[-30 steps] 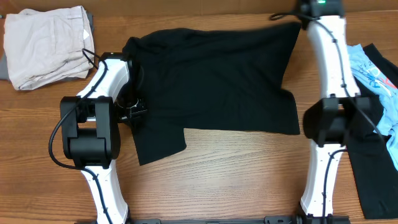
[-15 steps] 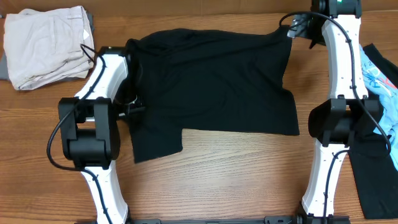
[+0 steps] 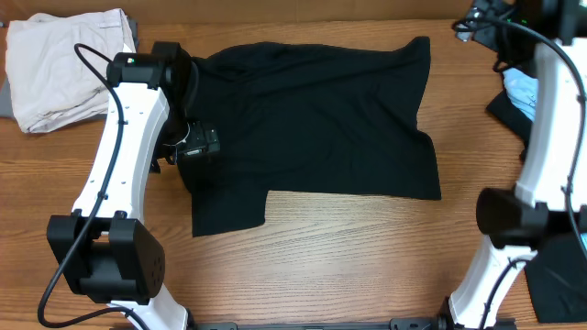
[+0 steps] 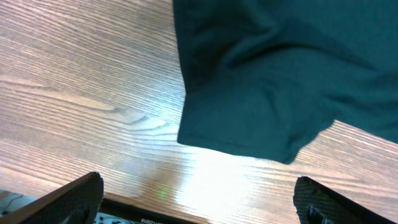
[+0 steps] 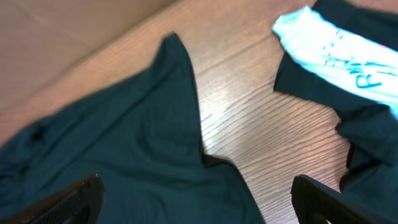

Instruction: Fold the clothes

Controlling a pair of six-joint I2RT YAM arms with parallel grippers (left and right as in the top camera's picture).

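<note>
The large black garment (image 3: 321,119) lies spread across the middle of the tabletop (image 3: 348,266), mostly flat. A short sleeve (image 3: 229,206) juts toward the near edge at its left, and a pointed corner (image 3: 424,41) reaches toward the far right.

The left hand (image 3: 194,145) sits over the garment's left edge, just above the sleeve. From the left wrist, its two fingers (image 4: 74,199) stand at the bottom corners of the view. They are spread wide, with nothing between them. The sleeve (image 4: 249,124) and bare wood lie beneath, and the hand is released, gripping no cloth.

The right hand (image 3: 475,26) is up at the far right corner of the tabletop, just beyond the garment's pointed corner. In the right wrist view its fingers (image 5: 68,196) are likewise wide apart and empty. They are held above the black garment (image 5: 124,143), with wood showing between them and a light blue printed piece (image 5: 336,50).

That blue piece (image 3: 521,92) rests on other black pieces (image 3: 550,284) along the right edge. A folded cream pile (image 3: 69,64) sits at the far left corner, well apart from the black garment.
</note>
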